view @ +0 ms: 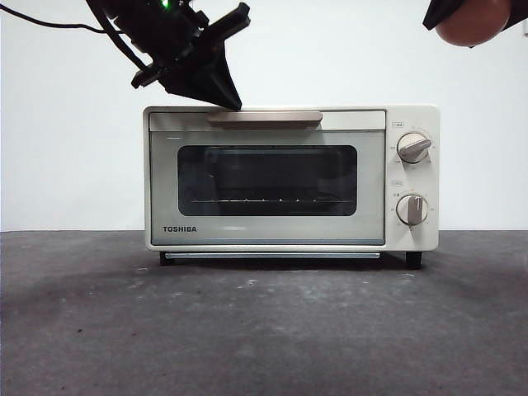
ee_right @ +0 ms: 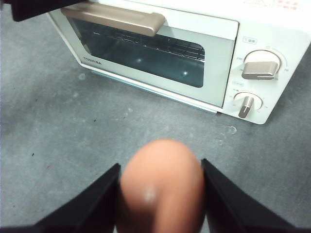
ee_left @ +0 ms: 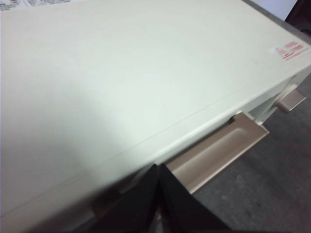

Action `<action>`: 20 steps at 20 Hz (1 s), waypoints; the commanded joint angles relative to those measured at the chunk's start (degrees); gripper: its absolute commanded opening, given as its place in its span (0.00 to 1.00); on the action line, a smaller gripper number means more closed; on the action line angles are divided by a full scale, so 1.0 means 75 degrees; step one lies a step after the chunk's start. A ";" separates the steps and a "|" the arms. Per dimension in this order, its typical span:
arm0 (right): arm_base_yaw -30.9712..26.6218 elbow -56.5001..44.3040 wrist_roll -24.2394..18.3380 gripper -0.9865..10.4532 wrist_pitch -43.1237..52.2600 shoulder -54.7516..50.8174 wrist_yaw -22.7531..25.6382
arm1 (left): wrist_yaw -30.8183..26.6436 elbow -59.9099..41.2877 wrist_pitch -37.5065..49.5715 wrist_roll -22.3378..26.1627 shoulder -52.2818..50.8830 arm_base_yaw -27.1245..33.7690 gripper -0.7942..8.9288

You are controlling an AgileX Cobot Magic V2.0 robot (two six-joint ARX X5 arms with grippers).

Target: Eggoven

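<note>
The cream TOSHIBA toaster oven [view: 290, 177] stands on the table with its door closed. Its tan handle [view: 264, 118] runs along the top of the door. My left gripper [view: 235, 101] is shut, its tip just above the handle's left end; the left wrist view shows its jaws [ee_left: 159, 171] together beside the handle [ee_left: 221, 150]. My right gripper [ee_right: 160, 170] is shut on the reddish-brown egg [ee_right: 161, 187], held high at the top right of the front view, where the egg also shows [view: 474, 21]. The oven also shows in the right wrist view [ee_right: 184, 53].
Two knobs [view: 413, 148] sit on the oven's right panel, one above the other. The dark grey table [view: 264, 330] spreads in front of the oven. A white wall is behind it.
</note>
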 commanded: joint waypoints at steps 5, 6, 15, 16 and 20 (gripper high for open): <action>0.0067 0.0108 -0.0090 0.09 0.0070 0.0023 0.0003 | -0.0009 0.0207 0.0082 0.0184 0.0472 -0.0047 0.09; 0.0067 0.0108 -0.0090 0.09 0.0070 0.0023 0.0003 | -0.0009 0.0207 0.0085 0.0178 0.0519 -0.0055 0.09; 0.0067 0.0108 -0.0099 0.09 0.0079 0.0026 0.0006 | -0.0003 0.0207 -0.0807 0.0364 0.0574 -0.0358 0.09; 0.0067 0.0108 -0.0111 0.09 0.0082 0.0026 0.0006 | 0.0000 0.0207 -0.0933 0.0382 0.0574 -0.0425 0.09; 0.0067 0.0108 -0.0131 0.09 0.0105 0.0026 0.0006 | 0.0003 0.0207 -0.1498 0.0446 0.0574 -0.0778 0.09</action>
